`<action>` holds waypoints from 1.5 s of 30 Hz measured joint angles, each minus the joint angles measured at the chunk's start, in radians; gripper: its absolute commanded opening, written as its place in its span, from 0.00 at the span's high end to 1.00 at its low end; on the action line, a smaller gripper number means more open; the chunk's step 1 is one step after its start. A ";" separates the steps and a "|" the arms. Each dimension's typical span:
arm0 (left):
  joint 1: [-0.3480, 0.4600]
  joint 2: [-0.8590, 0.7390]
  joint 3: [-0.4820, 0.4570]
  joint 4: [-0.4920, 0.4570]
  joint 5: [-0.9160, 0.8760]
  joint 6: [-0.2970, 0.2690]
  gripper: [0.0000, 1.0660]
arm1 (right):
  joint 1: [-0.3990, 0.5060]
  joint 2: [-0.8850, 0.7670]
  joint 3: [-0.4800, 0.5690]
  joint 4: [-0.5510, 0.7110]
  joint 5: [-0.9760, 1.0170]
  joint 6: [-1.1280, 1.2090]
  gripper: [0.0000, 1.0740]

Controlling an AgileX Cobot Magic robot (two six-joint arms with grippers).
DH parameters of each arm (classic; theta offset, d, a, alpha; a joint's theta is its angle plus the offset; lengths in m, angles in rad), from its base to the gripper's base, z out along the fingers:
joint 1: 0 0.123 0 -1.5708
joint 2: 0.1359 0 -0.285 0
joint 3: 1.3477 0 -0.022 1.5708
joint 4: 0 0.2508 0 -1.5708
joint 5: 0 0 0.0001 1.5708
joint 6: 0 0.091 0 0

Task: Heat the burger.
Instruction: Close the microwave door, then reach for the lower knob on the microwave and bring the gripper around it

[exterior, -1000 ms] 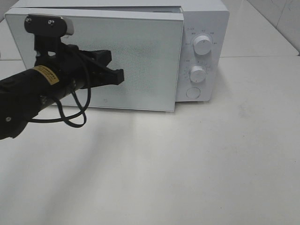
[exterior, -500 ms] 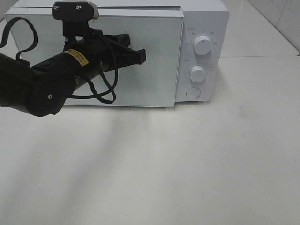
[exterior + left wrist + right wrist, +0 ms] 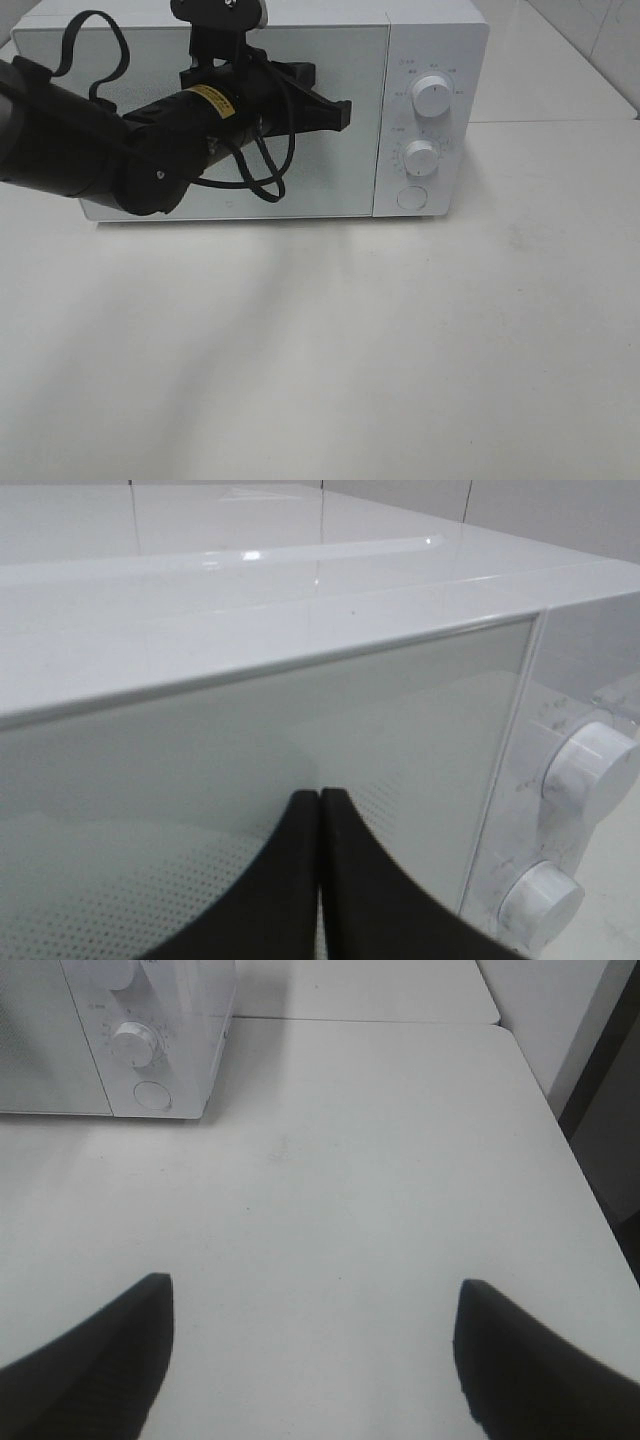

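No burger shows in any of my three views. It may be inside the oven, but I cannot tell: the frosted, dotted door [image 3: 330, 170] of the white microwave [image 3: 440, 30], along the top of the overhead frame, hides whatever is behind it. The door lies flush with the case. My left gripper [image 3: 343, 113], its tips pressed together on nothing, points at the glass in the upper middle of the frame, at or just off the pane. A closed tip makes a good pushing tool, which I judge is why it is held so.

To its right the control panel carries an upper knob [image 3: 432, 95] and a lower knob [image 3: 422, 158] over a round button [image 3: 412, 197]. Setting the heat and time looks to me like the step left.

My right gripper [image 3: 315, 1360] hangs spread wide over the bare white surface [image 3: 400, 350], holding nothing. It is well clear of the oven, presumably parked out of the way.

A yellow label [image 3: 208, 98] on the left arm and fine print ringing the knobs are both too small to read. No brand is visible.
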 measured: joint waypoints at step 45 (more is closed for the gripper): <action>-0.087 -0.578 0.248 0.035 1.087 0.120 0.06 | 0.000 0.000 0.000 0.000 0.000 0.000 0.30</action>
